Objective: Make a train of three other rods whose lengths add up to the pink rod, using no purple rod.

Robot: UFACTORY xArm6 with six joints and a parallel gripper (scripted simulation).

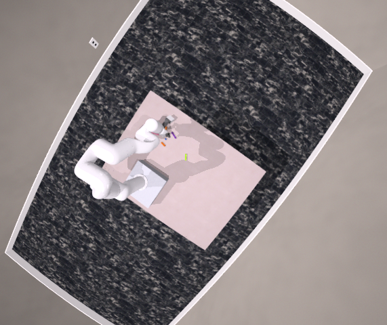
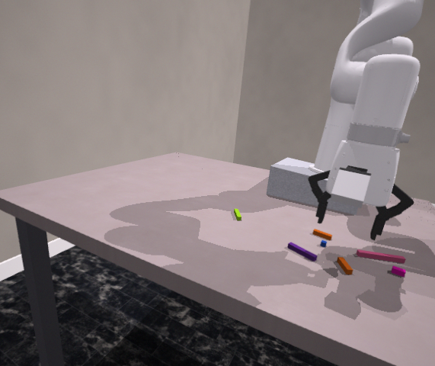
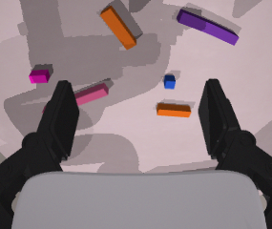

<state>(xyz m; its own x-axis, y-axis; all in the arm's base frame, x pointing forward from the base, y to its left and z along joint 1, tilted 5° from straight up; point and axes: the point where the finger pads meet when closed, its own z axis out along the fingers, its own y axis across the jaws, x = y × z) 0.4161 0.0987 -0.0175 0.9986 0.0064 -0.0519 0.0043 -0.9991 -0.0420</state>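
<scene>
My gripper (image 2: pixel 347 227) (image 3: pixel 138 94) is open and empty, hanging a little above the table over the cluster of rods. In the wrist view one short orange rod (image 3: pixel 174 110) (image 2: pixel 322 234) lies between the fingers, with the small blue rod (image 3: pixel 169 80) (image 2: pixel 323 243) just past it. The pink rod (image 3: pixel 92 94) (image 2: pixel 380 256) runs partly under one finger. A second orange rod (image 3: pixel 118 27) (image 2: pixel 343 265), the purple rod (image 3: pixel 207 27) (image 2: pixel 302 251) and the magenta rod (image 3: pixel 39 76) (image 2: pixel 398 271) lie around them. The lime rod (image 2: pixel 237 214) (image 1: pixel 186 156) lies alone, farther off.
The rods lie on a pinkish table (image 2: pixel 130 184) (image 1: pixel 204 210). The arm's grey base block (image 2: pixel 288 181) (image 1: pixel 151 185) stands behind the cluster. The table's front edge is near the magenta rod.
</scene>
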